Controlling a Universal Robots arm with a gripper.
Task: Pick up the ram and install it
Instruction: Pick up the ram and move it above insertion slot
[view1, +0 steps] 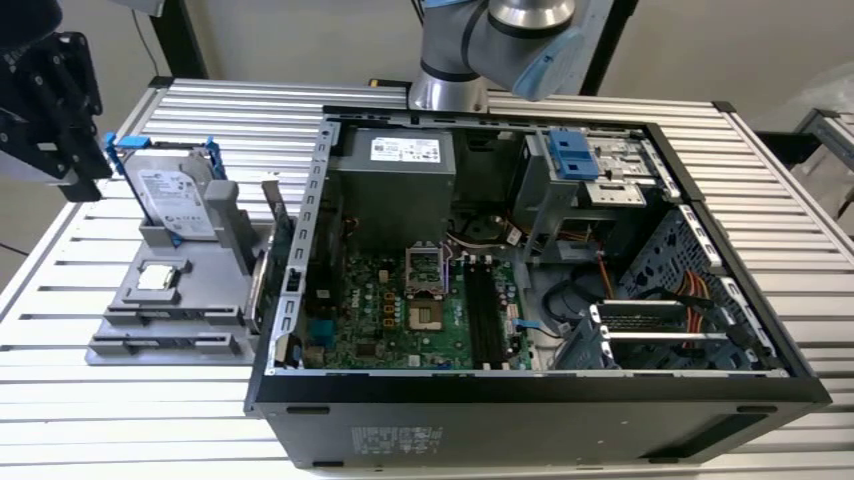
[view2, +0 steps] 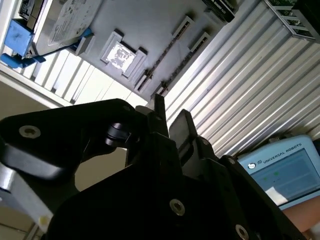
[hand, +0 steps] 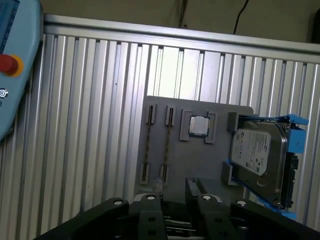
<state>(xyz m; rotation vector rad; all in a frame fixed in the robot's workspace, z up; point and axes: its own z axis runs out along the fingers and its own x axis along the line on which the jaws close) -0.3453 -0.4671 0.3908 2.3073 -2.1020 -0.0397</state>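
**Colour key.**
- Table (view1: 801, 210): silver, ribbed w/ parallel slats.
- Tray (view1: 200, 300): plain mid-grey.
- Hard drive (view1: 174, 195): silver body, white label, blue frame.
- Processor chip (hand: 199, 126): silver.
- PC case (view1: 534, 415): black outside, grey metal inside.
- Motherboard (view1: 387, 325): green; memory slots (view1: 483, 315) black.
- Drive latch (view1: 571, 155): blue.
- Cables (view1: 694, 300): orange.
- Arm (view1: 527, 15): silver w/ pale-blue cap.
- Gripper (hand: 175, 189): black.
- Pendant (hand: 22, 95): pale blue; button (hand: 9, 65) red.
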